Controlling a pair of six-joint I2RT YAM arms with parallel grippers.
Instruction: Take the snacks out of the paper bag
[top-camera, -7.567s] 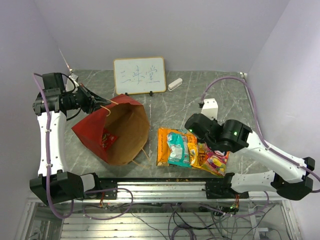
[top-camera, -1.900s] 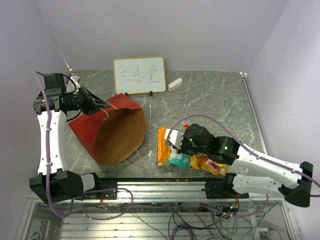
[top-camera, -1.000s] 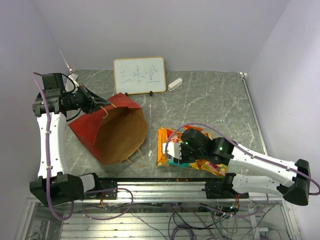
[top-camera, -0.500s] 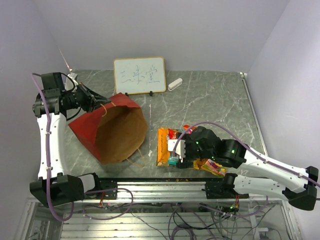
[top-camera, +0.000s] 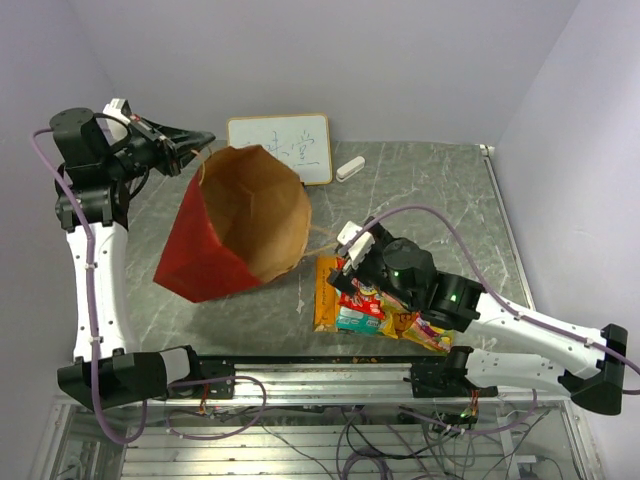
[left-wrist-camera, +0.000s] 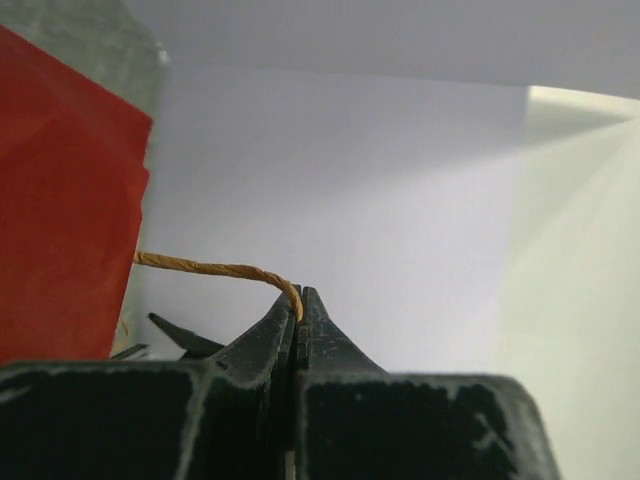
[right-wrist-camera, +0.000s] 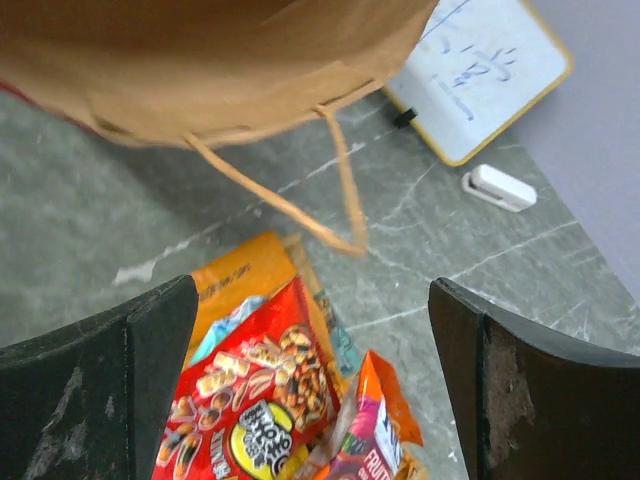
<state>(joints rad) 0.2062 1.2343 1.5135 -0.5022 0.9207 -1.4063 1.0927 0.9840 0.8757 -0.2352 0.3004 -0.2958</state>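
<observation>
Lifted since half a second ago, the left arm now holds the bag up in the upper left of the top view, where before the bag lay low on the tabletop. The left jaws are closed on a tan handle, the cord pinched right at their tips in the left wrist view, with the red bag wall at the left edge. The bag hangs tilted, its brown mouth turned up toward the camera and hiding the left part of the whiteboard. Its red lower end sits at the lower left near the tabletop; whether it touches I cannot tell. The other handle dangles from the near rim.

The right arm has also shifted sideways over the snacks. The right jaws stand wide open above them, gripping nothing. The snacks lie in a pile on the tabletop at lower centre, outside the bag and just right of it. A red packet lies on top, an orange one behind it and a pink one at the right
</observation>
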